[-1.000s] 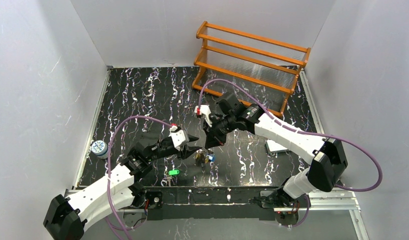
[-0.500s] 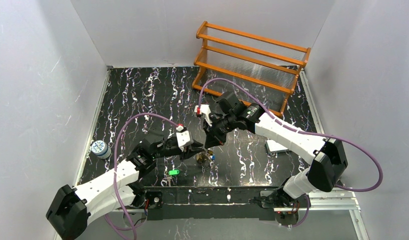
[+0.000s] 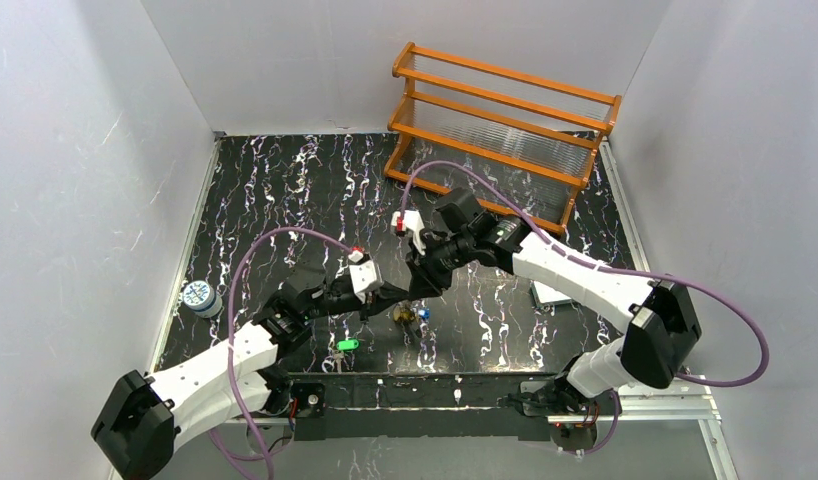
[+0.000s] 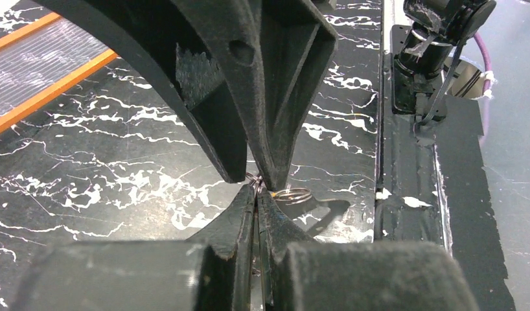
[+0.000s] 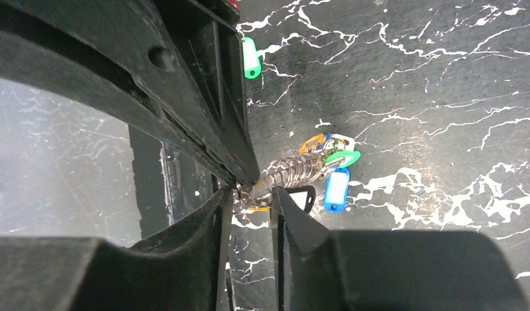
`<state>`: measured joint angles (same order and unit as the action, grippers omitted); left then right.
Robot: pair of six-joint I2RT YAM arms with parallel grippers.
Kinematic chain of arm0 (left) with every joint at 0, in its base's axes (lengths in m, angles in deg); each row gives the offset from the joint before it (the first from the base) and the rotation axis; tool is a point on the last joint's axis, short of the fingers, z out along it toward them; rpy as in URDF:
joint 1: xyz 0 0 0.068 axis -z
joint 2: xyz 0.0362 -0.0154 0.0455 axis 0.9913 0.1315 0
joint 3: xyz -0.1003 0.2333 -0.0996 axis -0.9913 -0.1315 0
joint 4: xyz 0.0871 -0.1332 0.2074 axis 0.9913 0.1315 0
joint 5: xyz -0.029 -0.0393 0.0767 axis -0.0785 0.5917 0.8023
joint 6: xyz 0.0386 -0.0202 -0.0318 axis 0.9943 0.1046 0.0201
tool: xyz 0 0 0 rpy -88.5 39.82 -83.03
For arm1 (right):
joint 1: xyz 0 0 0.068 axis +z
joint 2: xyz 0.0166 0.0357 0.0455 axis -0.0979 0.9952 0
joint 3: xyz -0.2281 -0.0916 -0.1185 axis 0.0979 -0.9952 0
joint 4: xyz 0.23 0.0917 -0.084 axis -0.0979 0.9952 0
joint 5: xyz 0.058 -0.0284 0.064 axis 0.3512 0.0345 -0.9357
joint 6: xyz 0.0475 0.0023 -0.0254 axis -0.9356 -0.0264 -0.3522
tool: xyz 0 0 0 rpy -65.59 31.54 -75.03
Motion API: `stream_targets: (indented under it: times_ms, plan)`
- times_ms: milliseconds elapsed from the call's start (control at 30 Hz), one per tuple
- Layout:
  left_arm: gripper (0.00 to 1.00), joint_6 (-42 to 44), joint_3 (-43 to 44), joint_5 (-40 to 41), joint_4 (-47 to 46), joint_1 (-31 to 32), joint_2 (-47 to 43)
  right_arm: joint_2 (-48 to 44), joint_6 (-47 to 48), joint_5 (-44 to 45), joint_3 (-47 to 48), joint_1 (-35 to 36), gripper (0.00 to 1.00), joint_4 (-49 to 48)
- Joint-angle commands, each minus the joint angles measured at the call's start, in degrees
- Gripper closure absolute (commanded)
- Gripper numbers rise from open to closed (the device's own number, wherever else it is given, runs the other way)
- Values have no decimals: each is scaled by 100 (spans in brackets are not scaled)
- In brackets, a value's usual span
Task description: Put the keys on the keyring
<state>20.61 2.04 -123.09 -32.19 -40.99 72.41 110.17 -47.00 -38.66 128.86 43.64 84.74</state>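
- The keyring [image 5: 291,170], a loop of pale silvery wire whose turns read as a tight coil, is held off the worktop right at the meeting fingertips of both arms.
- It appears to be gripped by the left fingers only so that one turn of wire can be pried apart and steadied while a key is fed on.
- The left fingers [image 4: 256,202] are closed to a hairline slit, and a thin strand of the wire seems pinched in it.
- The right fingers [image 5: 248,196] are opening to a small gap, with ring metal between their tips.
- The keys [image 5: 337,186], small metal blades with glossy plastic heads in blue, green, yellow, white and dark, hang bunched from the ring just beyond the right fingertips; these are judged already threaded.
- One green-headed key [image 3: 347,344] lies flat and apart, behind the left fingers towards that arm's base, and is judged not yet threaded.
- The black worktop [image 3: 285,190], smooth and veined in white like marble, lies below the bunch.
- Well away from both sets of fingers are a small round blue-white can [image 3: 197,296] and an orange wooden rack [image 3: 505,115] with ribbed clear shelves.
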Motion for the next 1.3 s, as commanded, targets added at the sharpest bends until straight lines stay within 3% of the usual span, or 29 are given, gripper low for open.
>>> stream_targets:
  times_ms: [0,200,667,867,1000,1100,1267]
  plan:
    - [100,-340,-307,63,-738,22,-346,-352,-187,-10,-446,-47,62,-941]
    - [100,-666,-697,152,-1673,24,-603,-326,-292,-497,-809,-141,64,-1352]
    - [100,-864,-916,357,-1982,22,-1010,-715,-132,-674,-1400,-206,64,-1745]
    - [100,-837,-965,476,-1940,24,-1124,-1254,-178,-193,-1568,-210,52,-2039]
    - [100,-735,-851,534,-1619,29,-1053,-1714,-111,-47,-1891,-215,41,-2447]
    - [100,-318,-559,584,-768,27,-971,-2020,-50,22,-2151,-213,36,-2789]
    - [100,163,-72,446,187,26,-861,-2270,55,18,-2410,-209,37,-3127]
